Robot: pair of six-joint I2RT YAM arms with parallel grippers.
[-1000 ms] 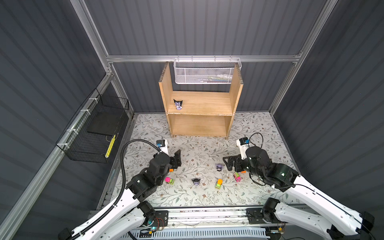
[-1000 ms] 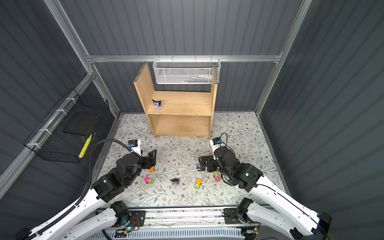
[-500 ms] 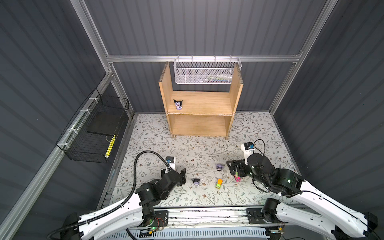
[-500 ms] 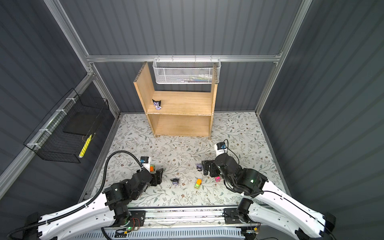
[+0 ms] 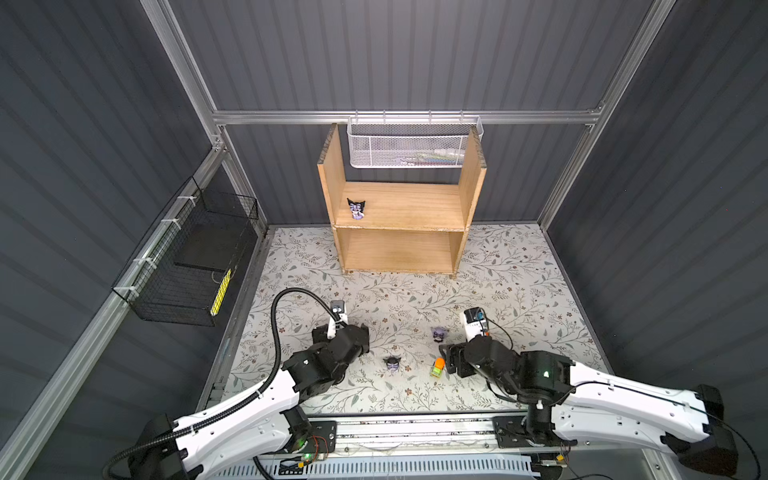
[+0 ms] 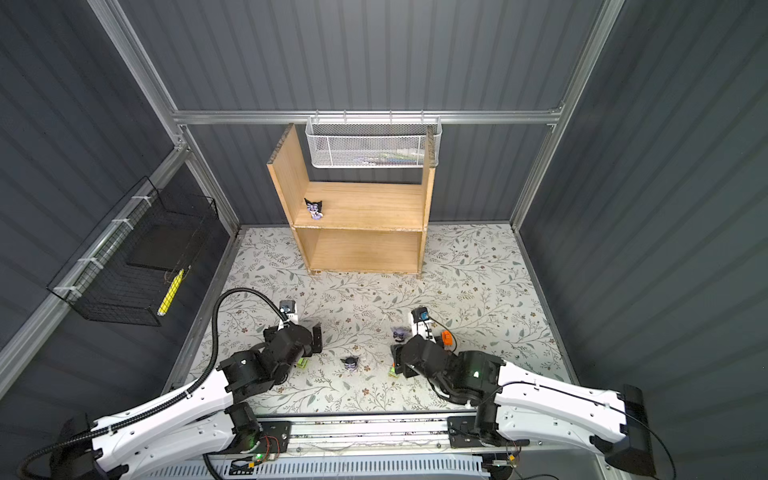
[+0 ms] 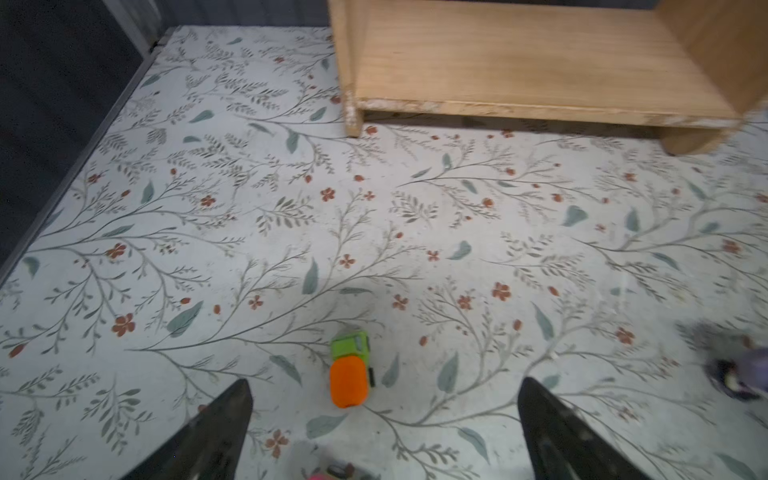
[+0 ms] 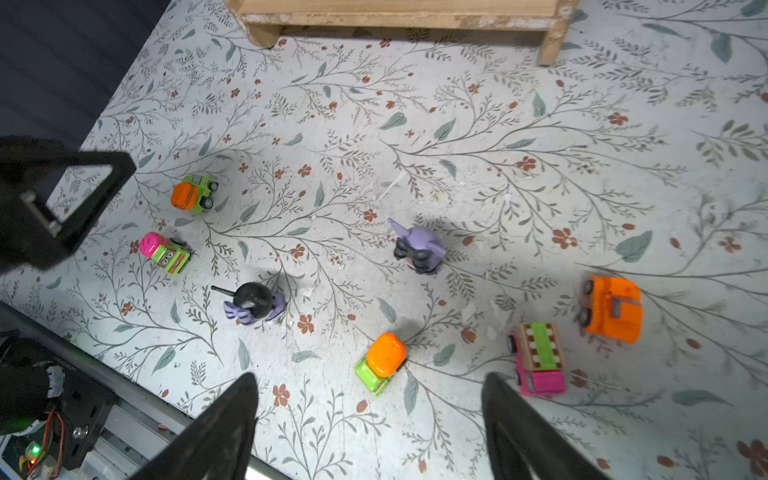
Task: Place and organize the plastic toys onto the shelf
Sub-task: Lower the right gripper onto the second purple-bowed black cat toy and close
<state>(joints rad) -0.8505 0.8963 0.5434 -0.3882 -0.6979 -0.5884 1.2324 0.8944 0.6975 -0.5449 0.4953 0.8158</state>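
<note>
One purple-and-black figurine [image 5: 356, 208] stands at the left end of the upper tier of the shelf [image 5: 415, 208], close to the side panel. That spot probably starts a row and leaves the board free for the rest. The other seven toys lie scattered on the floral worktop [image 5: 519, 266], well apart from the shelf. The left fingers [image 7: 216, 424] are spread wide and hold nothing, with an orange-and-green car [image 7: 349, 374] just ahead of the gap, so this looks like lining up for a pick. The right fingers [image 8: 220, 419] also stand apart and empty, aimed at a lime car with an orange top [image 8: 380, 361]. A pink-and-green car [image 8: 538, 359] and an orange car [image 8: 611, 309] sit near it to one side. Two figurines [image 8: 417, 249] [image 8: 253, 301] stand between the arms, and a pink-topped car [image 8: 164, 253] lies nearer the left arm. Each arm seems to be working its own side so that neither has to reach across the other.
</note>
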